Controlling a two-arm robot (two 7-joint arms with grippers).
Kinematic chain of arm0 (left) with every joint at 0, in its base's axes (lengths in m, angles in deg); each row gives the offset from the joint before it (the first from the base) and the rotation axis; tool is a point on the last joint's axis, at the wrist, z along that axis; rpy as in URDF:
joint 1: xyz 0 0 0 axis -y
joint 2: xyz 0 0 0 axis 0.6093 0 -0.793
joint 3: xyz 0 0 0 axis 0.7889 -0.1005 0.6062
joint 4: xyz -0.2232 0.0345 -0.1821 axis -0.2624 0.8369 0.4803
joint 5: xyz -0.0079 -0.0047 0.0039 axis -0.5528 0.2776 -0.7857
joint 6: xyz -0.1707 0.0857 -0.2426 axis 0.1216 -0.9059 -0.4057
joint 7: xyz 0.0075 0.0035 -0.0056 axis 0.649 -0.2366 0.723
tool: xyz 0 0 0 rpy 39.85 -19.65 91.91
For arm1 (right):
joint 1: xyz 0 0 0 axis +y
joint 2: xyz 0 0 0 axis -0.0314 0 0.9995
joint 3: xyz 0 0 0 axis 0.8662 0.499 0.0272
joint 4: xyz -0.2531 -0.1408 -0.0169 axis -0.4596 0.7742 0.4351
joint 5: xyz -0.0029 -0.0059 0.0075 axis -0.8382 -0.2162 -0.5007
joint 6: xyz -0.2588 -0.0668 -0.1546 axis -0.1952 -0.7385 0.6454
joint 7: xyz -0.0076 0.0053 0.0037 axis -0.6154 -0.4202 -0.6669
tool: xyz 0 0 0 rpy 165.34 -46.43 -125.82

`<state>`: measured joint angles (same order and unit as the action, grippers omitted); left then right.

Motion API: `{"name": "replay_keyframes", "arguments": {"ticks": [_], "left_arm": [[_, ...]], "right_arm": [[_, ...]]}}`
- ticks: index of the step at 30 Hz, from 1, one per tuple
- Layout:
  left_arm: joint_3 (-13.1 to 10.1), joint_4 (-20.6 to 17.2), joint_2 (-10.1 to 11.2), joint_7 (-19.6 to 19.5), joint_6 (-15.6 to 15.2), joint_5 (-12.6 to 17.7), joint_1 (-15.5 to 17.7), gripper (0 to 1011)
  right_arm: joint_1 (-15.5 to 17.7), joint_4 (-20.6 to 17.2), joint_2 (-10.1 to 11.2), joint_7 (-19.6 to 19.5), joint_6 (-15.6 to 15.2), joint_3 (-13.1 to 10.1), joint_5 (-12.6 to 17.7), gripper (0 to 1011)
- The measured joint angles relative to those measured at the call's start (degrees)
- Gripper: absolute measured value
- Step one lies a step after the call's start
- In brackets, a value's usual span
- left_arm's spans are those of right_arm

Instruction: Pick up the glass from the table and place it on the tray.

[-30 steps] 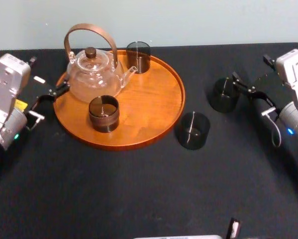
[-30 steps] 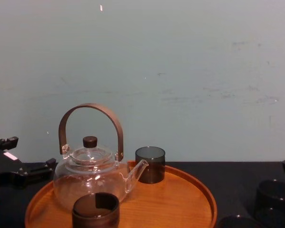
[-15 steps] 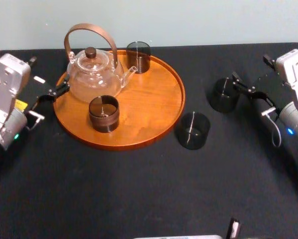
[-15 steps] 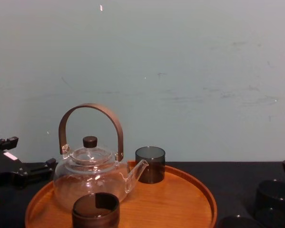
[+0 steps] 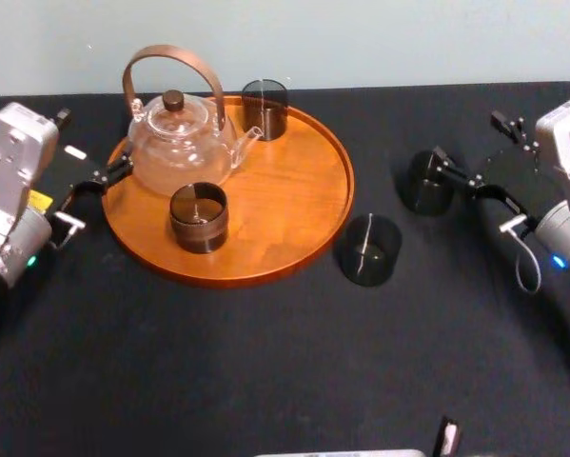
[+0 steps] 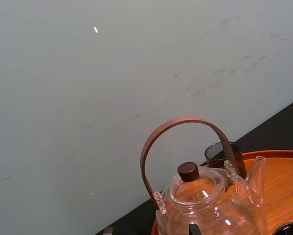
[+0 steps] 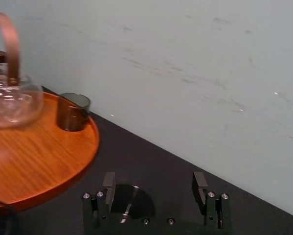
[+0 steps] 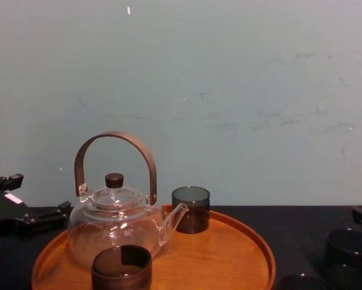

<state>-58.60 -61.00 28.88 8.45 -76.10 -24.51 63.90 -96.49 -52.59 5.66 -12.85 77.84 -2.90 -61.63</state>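
1. The right gripper (image 5: 467,136) is reaching in over the right side of the table (image 5: 265,362). Its two fingers are spread wide and are gripping nothing.
2. The right glass (image 5: 425,183), dark and upright, is standing on the table well to the right of the tray (image 5: 294,190). In the head view one finger (image 5: 443,162) is lying right at its rim, but I cannot tell whether it is touching.
3. In the right wrist view this right glass (image 7: 131,199) is showing in the gap between the fingers of the right gripper (image 7: 154,182), closer to one finger than to the other.
4. A second glass (image 5: 368,249) is standing on the table just beside the tray's front right rim, apart from both grippers.
5. The tray is lying on the left half of the table and is carrying a clear teapot (image 5: 178,143) with a brown handle.
6. Two more dark glasses are standing on the tray: a front glass (image 5: 198,217) before the teapot and a back glass (image 5: 265,108) by the far rim, near the spout.
7. The left gripper (image 5: 92,143) is sitting idle at the tray's left edge. Its fingers are apart and empty, and one fingertip is just beside the rim.
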Motion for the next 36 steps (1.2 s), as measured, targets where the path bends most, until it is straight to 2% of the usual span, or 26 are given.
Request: {"name": "replay_keyframes", "arguments": {"ticks": [14,36], "left_arm": [[0.0,0.0,0.0,0.0,0.0,0.0,0.0,1001],[0.0,0.0,0.0,0.0,0.0,0.0,0.0,1001]], "right_arm": [[6.5,-8.3,1.6,1.4,-2.1,-1.8,-0.4,1002],[14.7,-15.3,1.3,4.1,-3.6,-3.5,-0.9,1002]]}}
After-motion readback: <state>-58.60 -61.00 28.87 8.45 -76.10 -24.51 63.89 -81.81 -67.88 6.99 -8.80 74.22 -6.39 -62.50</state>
